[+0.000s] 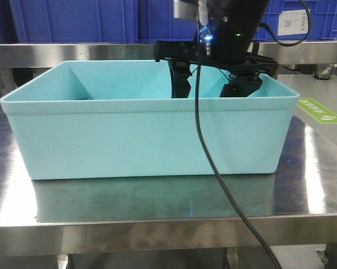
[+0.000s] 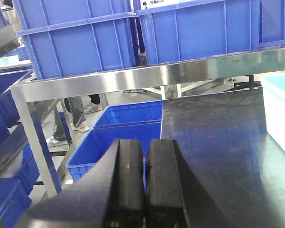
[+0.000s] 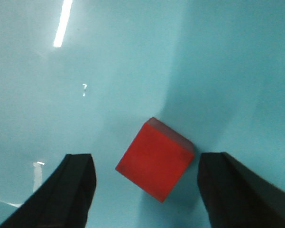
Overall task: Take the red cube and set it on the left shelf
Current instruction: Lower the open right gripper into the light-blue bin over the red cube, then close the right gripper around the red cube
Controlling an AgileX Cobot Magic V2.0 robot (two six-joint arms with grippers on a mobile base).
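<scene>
My right claw (image 3: 146, 166) spread wide, empty, inside teal bin (image 1: 151, 134) to straddle red cube (image 3: 155, 159) | fingers at its 9 and 3 | cube on bin floor, skewed | left claw (image 2: 144, 156) pinched closed, empty, idle

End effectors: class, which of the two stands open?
The right end effector, jaws spread either side of the red cube; the left end effector has its jaws pressed together.

In the front view the wall of the teal bin (image 1: 151, 140) is hiding the red cube (image 3: 155, 160) and the tips of my right gripper (image 1: 209, 85). The lower edge is cutting off my left gripper (image 2: 144, 185) in its wrist view.
</scene>
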